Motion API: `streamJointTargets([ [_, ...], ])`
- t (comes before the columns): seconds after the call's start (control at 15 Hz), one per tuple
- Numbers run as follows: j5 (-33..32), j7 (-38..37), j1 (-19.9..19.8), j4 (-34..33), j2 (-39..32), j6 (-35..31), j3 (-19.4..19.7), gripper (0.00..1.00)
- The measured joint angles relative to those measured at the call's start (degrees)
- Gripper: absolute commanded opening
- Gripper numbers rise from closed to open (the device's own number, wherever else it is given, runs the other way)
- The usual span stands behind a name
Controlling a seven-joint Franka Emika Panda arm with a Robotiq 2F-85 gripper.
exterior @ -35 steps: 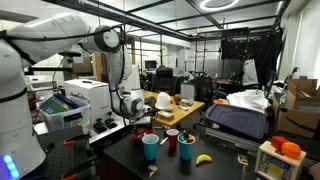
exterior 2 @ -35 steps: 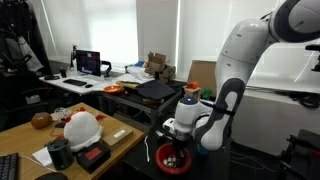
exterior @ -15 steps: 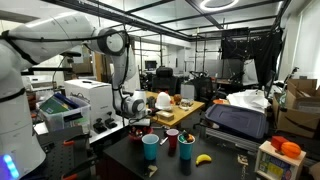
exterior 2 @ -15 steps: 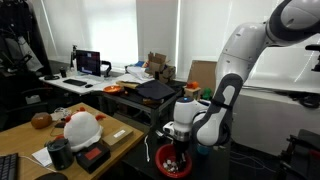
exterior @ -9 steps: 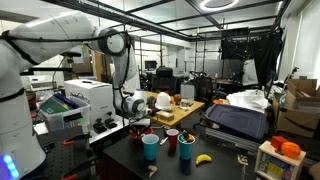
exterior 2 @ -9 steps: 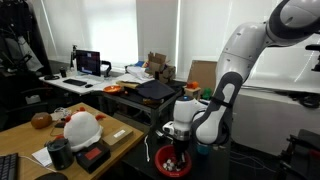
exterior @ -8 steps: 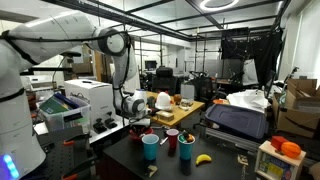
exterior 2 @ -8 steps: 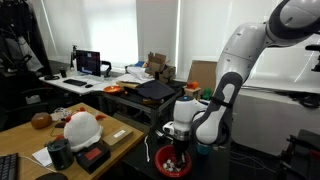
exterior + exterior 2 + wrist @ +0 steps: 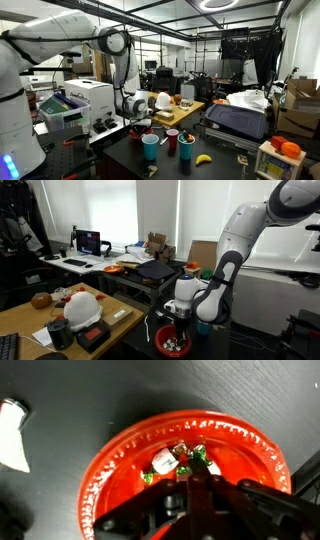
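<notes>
A red bowl (image 9: 110, 460) sits on the black table, with several small green and white wrapped pieces (image 9: 165, 459) in its middle. My gripper (image 9: 192, 475) reaches down into the bowl, its two fingers pressed together, the tips right among the pieces. Whether a piece is pinched between the tips I cannot tell. In an exterior view the gripper (image 9: 175, 332) stands upright over the red bowl (image 9: 160, 343) at the table's near edge. In an exterior view the gripper (image 9: 139, 126) is low beside the cups.
A teal cup (image 9: 151, 147), a red cup (image 9: 172, 140), another blue cup (image 9: 186, 150) and a banana (image 9: 204, 158) stand close by. A white plush toy (image 9: 80, 307) lies on the wooden desk. A white object (image 9: 12, 435) lies left of the bowl.
The gripper has come down into the red bowl and its fingers have shut over the last second. The arm is still moving slowly.
</notes>
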State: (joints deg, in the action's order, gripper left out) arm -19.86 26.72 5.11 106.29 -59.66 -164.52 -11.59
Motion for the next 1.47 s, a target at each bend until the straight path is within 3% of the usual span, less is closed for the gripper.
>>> streamJointTargets([
  [0.4, 0.9, -1.3, -2.2, 3.7, 3.8, -3.6, -0.4, 0.00],
  [0.47, 1.0, -1.4, -2.7, 4.6, 4.6, -4.2, -0.6, 0.26],
  [0.6, 1.1, -1.9, -3.4, 6.0, 5.9, -5.1, -0.9, 0.34],
  [1.13, 1.4, -2.4, -3.1, 5.3, 5.3, -5.3, -2.8, 0.93],
  [1.2, 1.4, -2.4, -2.9, 4.7, 4.8, -5.3, -3.1, 0.99],
  [1.47, 1.4, -2.4, -2.6, 1.6, 2.2, -4.9, -3.8, 1.00],
])
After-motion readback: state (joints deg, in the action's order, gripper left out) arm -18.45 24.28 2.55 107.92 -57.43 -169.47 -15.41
